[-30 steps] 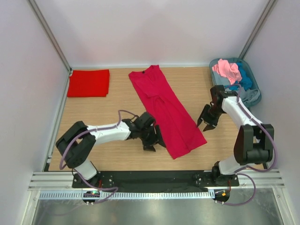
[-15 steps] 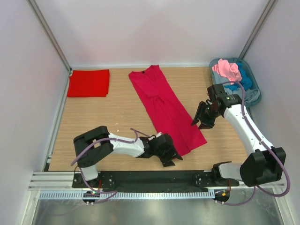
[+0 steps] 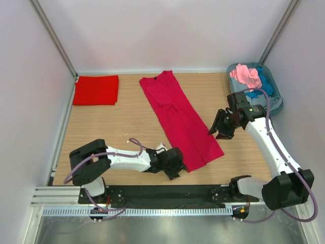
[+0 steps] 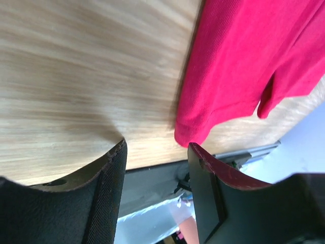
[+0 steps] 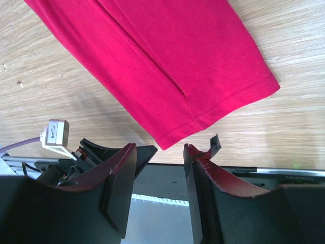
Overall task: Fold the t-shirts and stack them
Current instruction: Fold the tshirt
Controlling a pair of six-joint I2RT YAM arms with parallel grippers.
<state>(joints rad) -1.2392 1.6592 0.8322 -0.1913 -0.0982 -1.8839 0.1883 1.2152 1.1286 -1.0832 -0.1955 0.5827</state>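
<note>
the wooden table fills the top view; a crimson t-shirt, folded into a long narrow strip, lies flat across its middle, running from twelve o'clock at the collar down toward five o'clock at the hem; a scarlet t-shirt, folded into a neat rectangle, lies well apart at ten o'clock in the far corner; the oval tub sits at two o'clock, holding a crumpled pink t-shirt on top, a blue t-shirt beside it and a grey t-shirt spilling over the near rim; the right gripper hangs at three o'clock, just beside the strip's right edge, its pincer parted with nothing between the fingers; the left gripper is low at six o'clock, just beside the near corner of the crimson hem, its pincer likewise parted and gripping nothing, the hem corner lying just off one fingertip.
</note>
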